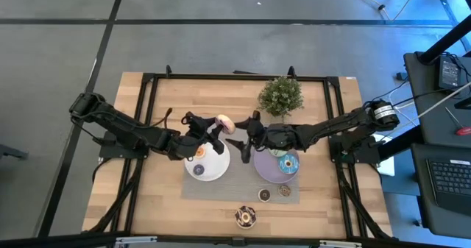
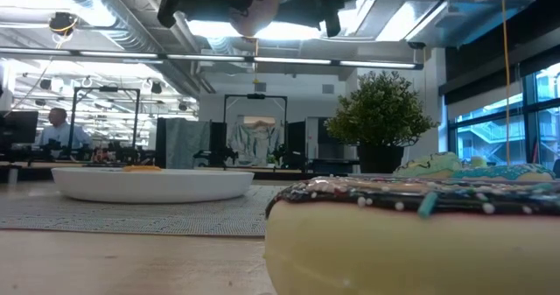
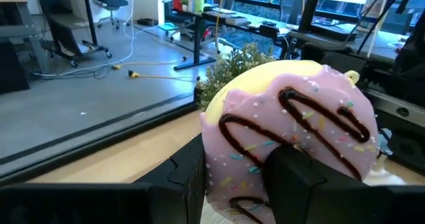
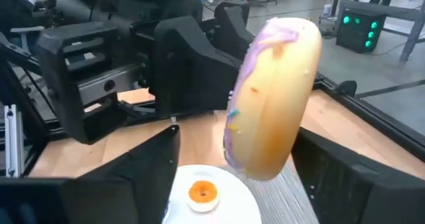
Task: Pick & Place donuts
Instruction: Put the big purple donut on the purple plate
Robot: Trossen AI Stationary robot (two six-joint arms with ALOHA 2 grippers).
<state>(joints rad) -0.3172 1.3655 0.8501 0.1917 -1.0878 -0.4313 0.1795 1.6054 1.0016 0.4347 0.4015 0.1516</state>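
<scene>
A pink-iced donut with chocolate drizzle [image 3: 292,111] hangs high above the white plate [image 1: 213,171], with my left gripper [image 1: 212,134] shut on it. In the right wrist view it stands on edge [image 4: 272,98]. My right gripper [image 4: 239,144] is open and level with the donut's lower part, one finger on either side; I see no touch. An orange mini donut [image 4: 202,192] and a purple mini one [image 1: 199,170] lie on the white plate. A blue donut [image 1: 288,164] and a green-white one [image 1: 278,151] lie on the lilac plate [image 1: 263,171]. My left gripper grips the pink donut's lower half, coming level from the table's left. One finger [image 3: 189,177] is against the outer rim [image 3: 211,164]. The other finger [image 3: 299,177] lies over the middle of the iced face; whether it sits in the hole is hidden. The donut stands on edge, lifted clear.
A chocolate-sprinkled donut [image 1: 245,217] sits near the front edge, close before the low camera [image 2: 411,234]. Two mini donuts, dark brown [image 1: 264,195] and speckled [image 1: 284,191], lie on the grey mat. A potted plant [image 1: 280,95] stands at the far side.
</scene>
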